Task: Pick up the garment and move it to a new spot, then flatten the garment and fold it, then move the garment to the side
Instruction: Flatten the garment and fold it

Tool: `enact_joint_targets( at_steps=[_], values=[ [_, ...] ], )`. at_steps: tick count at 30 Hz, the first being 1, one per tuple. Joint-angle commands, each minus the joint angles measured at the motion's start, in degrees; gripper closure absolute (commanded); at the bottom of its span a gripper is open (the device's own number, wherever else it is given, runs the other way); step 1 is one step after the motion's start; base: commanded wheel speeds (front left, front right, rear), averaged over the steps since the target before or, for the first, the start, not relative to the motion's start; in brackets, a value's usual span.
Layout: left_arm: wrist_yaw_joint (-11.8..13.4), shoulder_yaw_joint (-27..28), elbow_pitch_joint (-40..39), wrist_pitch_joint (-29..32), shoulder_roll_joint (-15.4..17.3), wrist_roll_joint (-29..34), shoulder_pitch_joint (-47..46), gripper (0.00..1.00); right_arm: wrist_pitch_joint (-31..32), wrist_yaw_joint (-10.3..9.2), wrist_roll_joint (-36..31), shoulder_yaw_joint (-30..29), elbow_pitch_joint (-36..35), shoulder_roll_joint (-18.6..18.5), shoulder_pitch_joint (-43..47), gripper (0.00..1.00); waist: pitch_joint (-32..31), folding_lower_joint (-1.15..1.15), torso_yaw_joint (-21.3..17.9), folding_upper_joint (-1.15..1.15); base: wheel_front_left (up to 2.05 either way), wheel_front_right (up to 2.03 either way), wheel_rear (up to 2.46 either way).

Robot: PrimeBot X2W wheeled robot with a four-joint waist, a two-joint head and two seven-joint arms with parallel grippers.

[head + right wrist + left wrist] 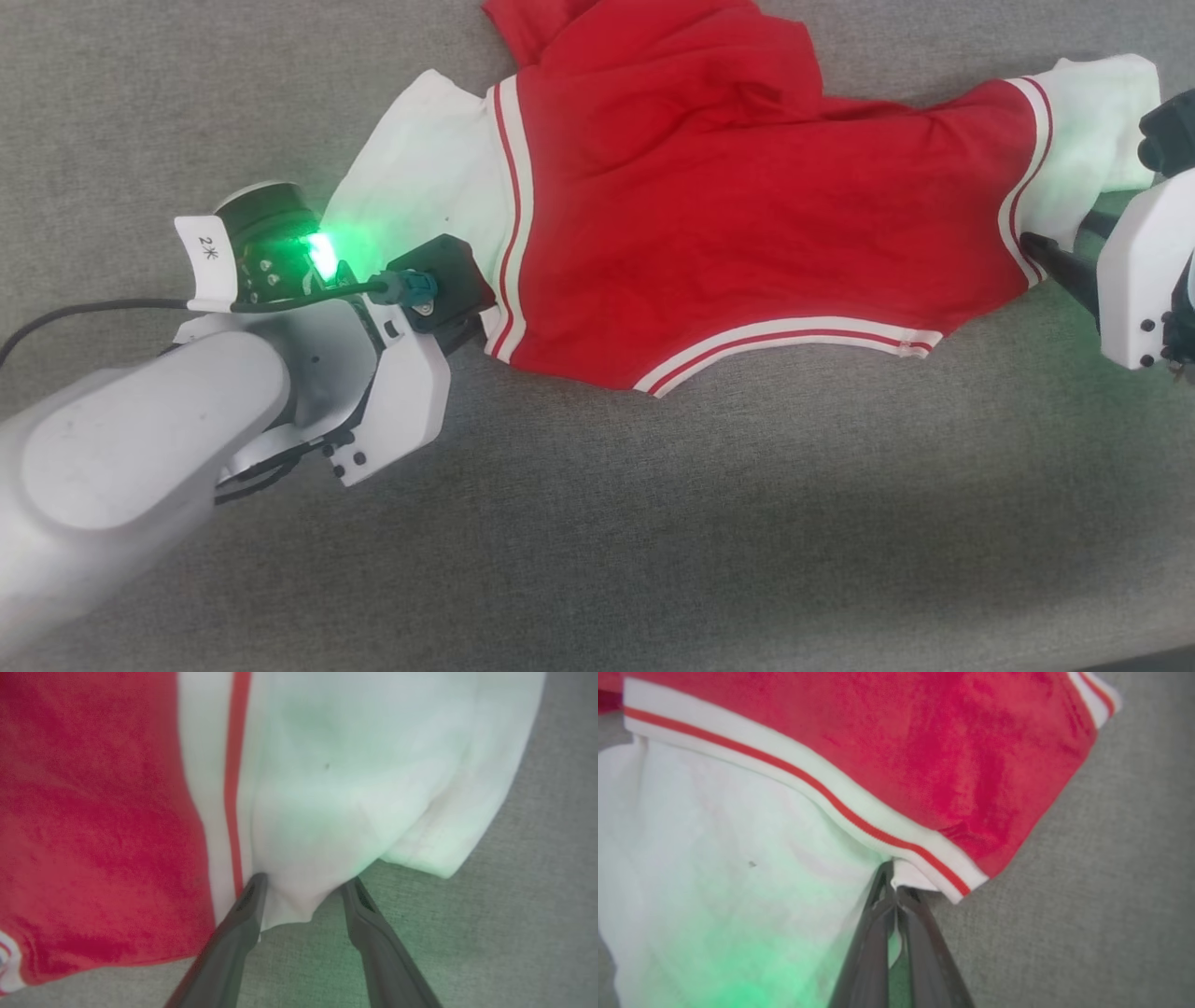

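The shirt (728,215) lies rumpled across the far half of the grey surface (747,541). From my head it stretches from 9 o'clock to 3 o'clock, with the red body in the middle and a white sleeve at each end. A striped edge (794,338) faces 6 o'clock, toward me. At 12 o'clock the red cloth bunches in folds and runs past the rim of my view.

My left pincer (891,879) sits at 9 o'clock, at the near corner of the left sleeve (420,177). Its fingers are pressed together, with a bit of white sleeve cloth nipped between the tips. The grip is just beside the red-and-white band (859,821) where sleeve meets body. A green light (320,254) on that wrist tints the sleeve. A dark cable (84,313) leaves the wrist toward 9 o'clock.

My right pincer (306,884) is at 3 o'clock, at the near edge of the right sleeve (1092,131). It stands wide, with the sleeve's edge lying between the two fingers (229,947). One finger touches the cloth just beside the red stripe. The other meets the cloth's edge on the cuff side. The cloth sits between them unclamped, and grey surface shows under both fingers.
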Motion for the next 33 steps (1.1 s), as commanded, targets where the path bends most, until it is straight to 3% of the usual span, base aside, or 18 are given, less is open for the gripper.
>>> enact_joint_targets(
  at_steps=[1,2,6,10,21,27,33],
  values=[
    [0.67,-2.44,3.43,0.66,-0.96,0.18,2.35,1.0,0.72,0.04,1.17,2.19,1.42,1.49,1.21,0.95,-0.21,0.0,0.33,0.0,0.0,0.0,0.0],
    [0.67,-2.39,3.68,0.28,-1.31,0.02,2.39,1.0,0.33,0.03,1.62,2.37,1.65,1.31,1.26,1.0,-0.41,0.0,0.45,0.0,0.0,0.0,0.0],
    [0.68,-2.09,4.83,-2.5,-2.17,-1.15,2.19,1.0,-1.5,0.02,2.41,2.42,1.72,-0.21,1.45,1.0,-1.77,0.0,1.19,0.0,0.0,0.0,0.0],
    [0.66,-1.59,6.32,-9.11,-2.92,-4.99,1.59,1.0,-4.39,0.02,4.45,0.41,-0.78,-1.66,1.67,1.0,-4.29,0.0,2.44,0.0,0.0,0.0,0.0],
    [0.46,-0.52,4.02,-25.96,-2.15,-18.45,-2.25,1.0,-5.54,0.02,15.98,-14.19,-12.03,-4.43,6.87,1.0,-8.74,0.0,7.93,0.0,0.0,0.0,0.0],
    [0.46,3.11,8.91,-30.2,-2.75,-27.18,-6.65,1.0,-5.44,0.03,13.16,-20.71,-9.53,1.06,0.48,1.0,-6.9,0.0,9.64,0.0,0.0,0.0,0.0],
    [0.46,5.92,19.27,-29.04,-5.65,-33.95,-14.31,1.0,-7.78,0.03,4.02,-23.62,1.05,12.84,-16.77,1.0,-2.53,0.0,8.73,0.0,0.0,0.0,0.0]
  ],
)
